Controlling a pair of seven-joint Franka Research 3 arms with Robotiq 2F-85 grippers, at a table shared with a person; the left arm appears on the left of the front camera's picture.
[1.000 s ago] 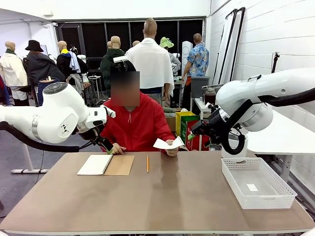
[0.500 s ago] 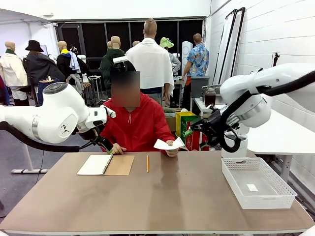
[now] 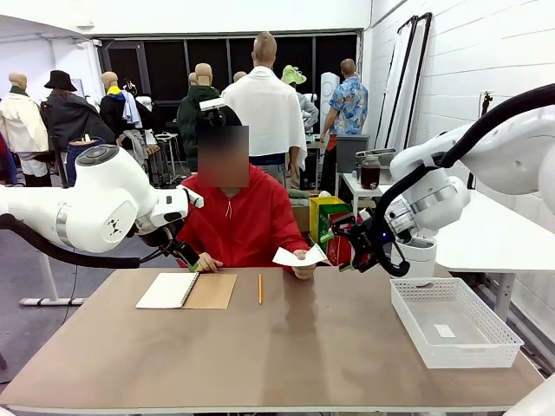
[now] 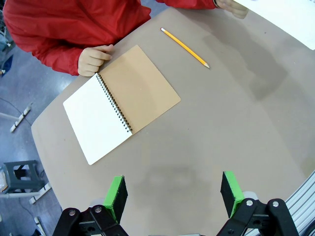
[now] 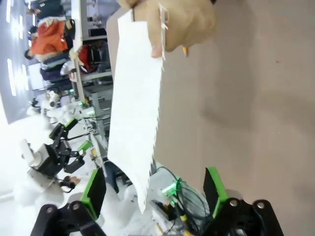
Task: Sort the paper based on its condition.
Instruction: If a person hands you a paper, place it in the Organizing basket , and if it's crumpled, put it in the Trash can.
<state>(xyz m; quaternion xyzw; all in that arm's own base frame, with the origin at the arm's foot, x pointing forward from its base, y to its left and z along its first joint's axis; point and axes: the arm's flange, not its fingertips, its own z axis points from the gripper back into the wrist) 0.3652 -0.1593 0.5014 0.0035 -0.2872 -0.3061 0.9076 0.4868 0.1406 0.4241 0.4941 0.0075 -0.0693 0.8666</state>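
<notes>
With the right hand [image 5: 153,179] wide open and empty, and the paper [image 5: 135,108] dangling from the person's fingers [image 5: 187,24] and barely reaching between its jaws, closing now risks a shallow pinch that tears or drops it.

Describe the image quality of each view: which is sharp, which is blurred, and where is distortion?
Front view: evenly lit, sharp, dull sheen on the table. Left wrist view: sharp, table edge bowed by the lens. Right wrist view: softer; the paper sheet and the person's hand blurred, background washed out.
</notes>
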